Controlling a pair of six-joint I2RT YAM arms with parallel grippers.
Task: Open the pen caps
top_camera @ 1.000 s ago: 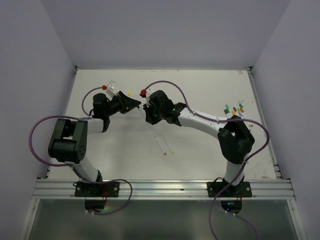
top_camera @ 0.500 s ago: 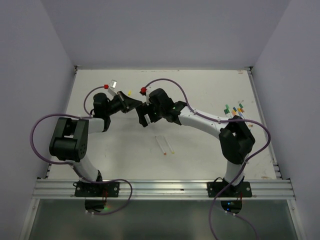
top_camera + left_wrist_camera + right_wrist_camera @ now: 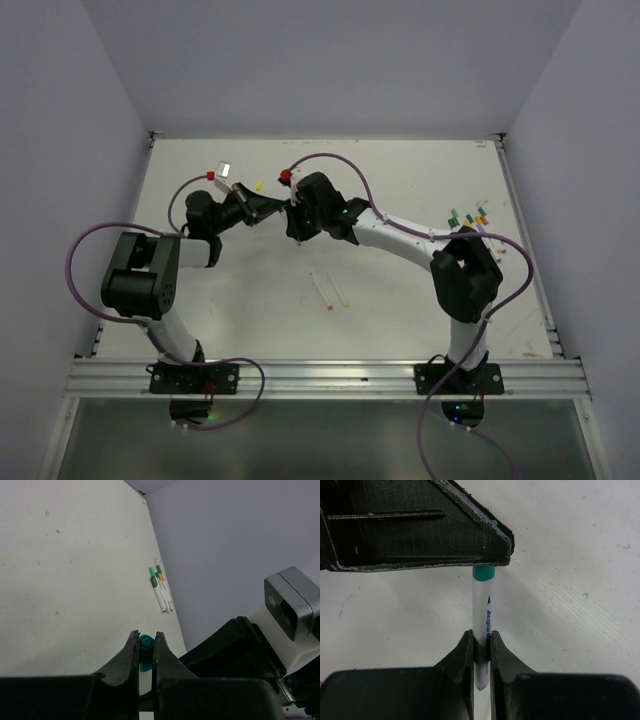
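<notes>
While the left gripper point(image 3: 146, 639) pinches the green cap point(image 3: 145, 655) and the right gripper point(image 3: 481, 639) the pen point(image 3: 483, 605) (jaws tight on both), this cap is not off; capped pens point(image 3: 466, 221) wait.

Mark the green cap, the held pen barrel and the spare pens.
green cap point(image 3: 146, 647): left wrist view, its exposed upper side.
pen barrel point(image 3: 482, 612): right wrist view, clear middle by the print.
spare pens point(image 3: 161, 590): left wrist view, middle of the bundle.
</notes>
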